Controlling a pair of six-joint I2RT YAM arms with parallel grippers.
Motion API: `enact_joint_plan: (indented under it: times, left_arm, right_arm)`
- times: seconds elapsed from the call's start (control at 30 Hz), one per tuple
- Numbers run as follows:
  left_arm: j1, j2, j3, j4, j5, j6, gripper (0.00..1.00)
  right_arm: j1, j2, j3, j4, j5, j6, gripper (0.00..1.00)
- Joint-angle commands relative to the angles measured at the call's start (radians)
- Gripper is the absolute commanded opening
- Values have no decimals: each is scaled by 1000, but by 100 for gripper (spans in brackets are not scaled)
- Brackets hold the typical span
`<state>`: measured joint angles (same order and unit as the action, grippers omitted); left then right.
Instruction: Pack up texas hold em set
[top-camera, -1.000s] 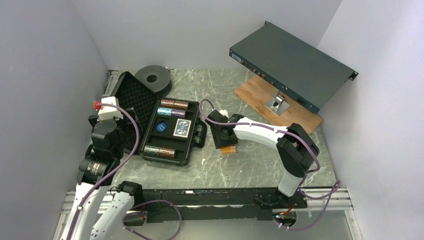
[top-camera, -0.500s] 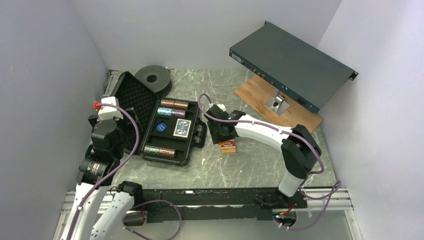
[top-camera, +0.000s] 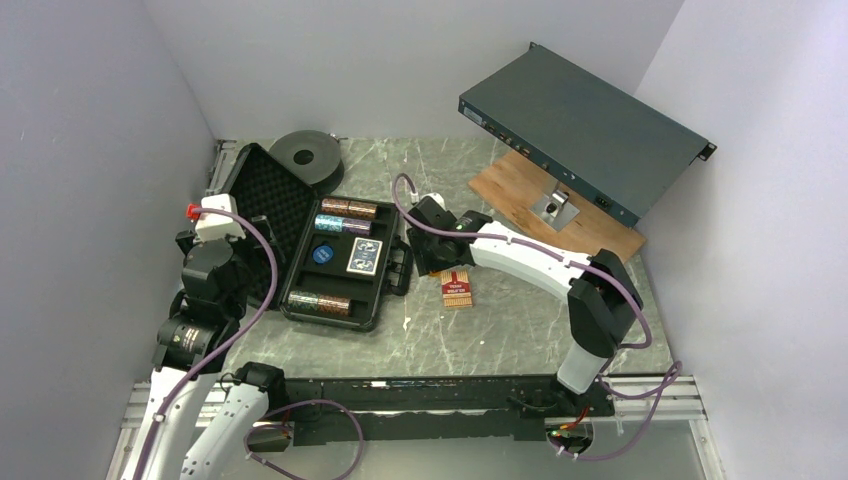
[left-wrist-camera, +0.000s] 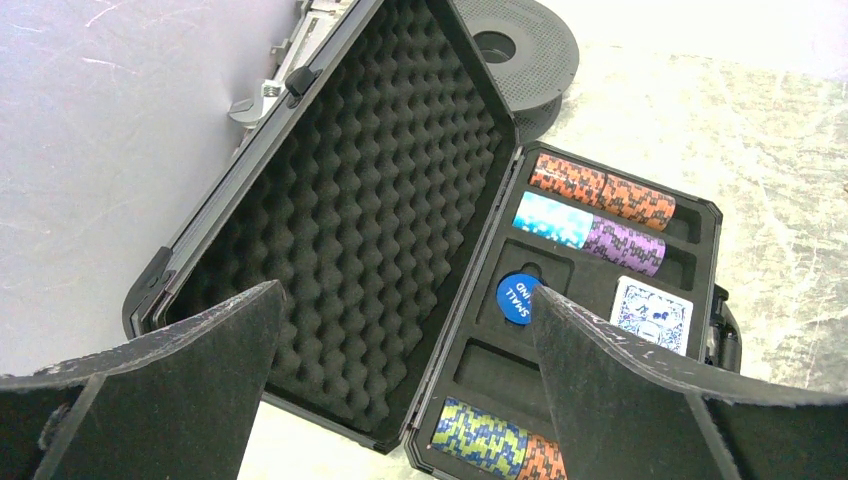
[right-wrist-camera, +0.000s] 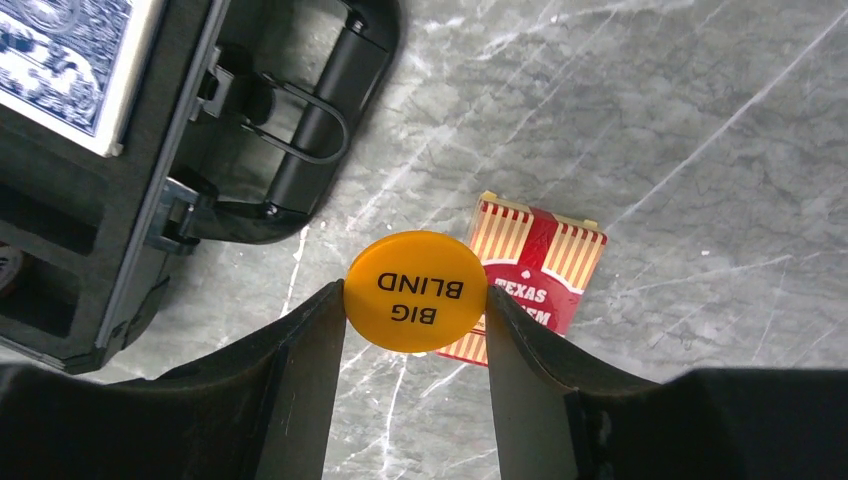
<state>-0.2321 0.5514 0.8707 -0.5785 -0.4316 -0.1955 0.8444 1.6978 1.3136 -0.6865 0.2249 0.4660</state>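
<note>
right wrist view: we see the right gripper (right-wrist-camera: 415, 305) pinching a yellow big blind chip (right-wrist-camera: 417, 288) by its edges, over the grey surface (right-wrist-camera: 650, 150). a red card deck (right-wrist-camera: 548, 272) lies flat on the surface just past it, near the black case (right-wrist-camera: 50, 290) handle. the left gripper (left-wrist-camera: 405, 295) is spread wide, holding nothing, over the open case. chip stacks (left-wrist-camera: 600, 190), a blue deck (left-wrist-camera: 652, 312) and a blue chip (left-wrist-camera: 516, 298) sit in its slots.

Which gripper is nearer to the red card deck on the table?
Right. The right gripper, holding a yellow button, hangs close by the red card deck; the left gripper is beyond the open briefcase.
</note>
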Motion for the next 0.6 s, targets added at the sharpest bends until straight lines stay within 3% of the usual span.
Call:
enact_joint_plan:
  times: [0.0, 0.57]
  left_arm:
    - [5, -10, 1, 49, 5, 12, 99]
    - [5, -17, 7, 36, -26, 4, 99]
  right_arm:
    - [4, -17, 75, 26, -12, -32, 46]
    - [64, 188, 369, 69, -100, -64, 46]
